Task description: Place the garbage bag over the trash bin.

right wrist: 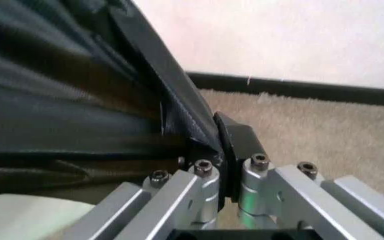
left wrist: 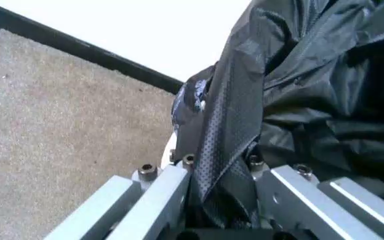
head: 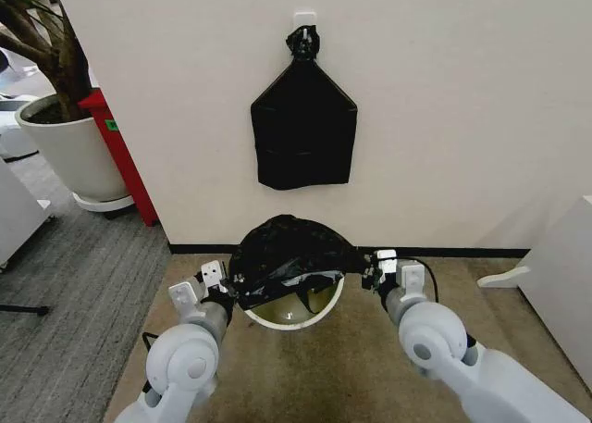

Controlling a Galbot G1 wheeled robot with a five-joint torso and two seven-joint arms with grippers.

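Note:
The crinkled black garbage bag is stretched between my two grippers, draped over the far part of the white trash bin on the floor by the wall. The bin's near rim and inside still show below the bag's edge. My left gripper is shut on the bag's left edge, and the left wrist view shows the bag pinched between the fingers. My right gripper is shut on the bag's right edge. In the right wrist view the bag runs into my right gripper, with the trash bin below.
A flat black bag bundle hangs from a wall hook above the bin. A large white planter with a tree and a red panel stand at the left. White furniture stands at the right. Tan carpet lies around the bin.

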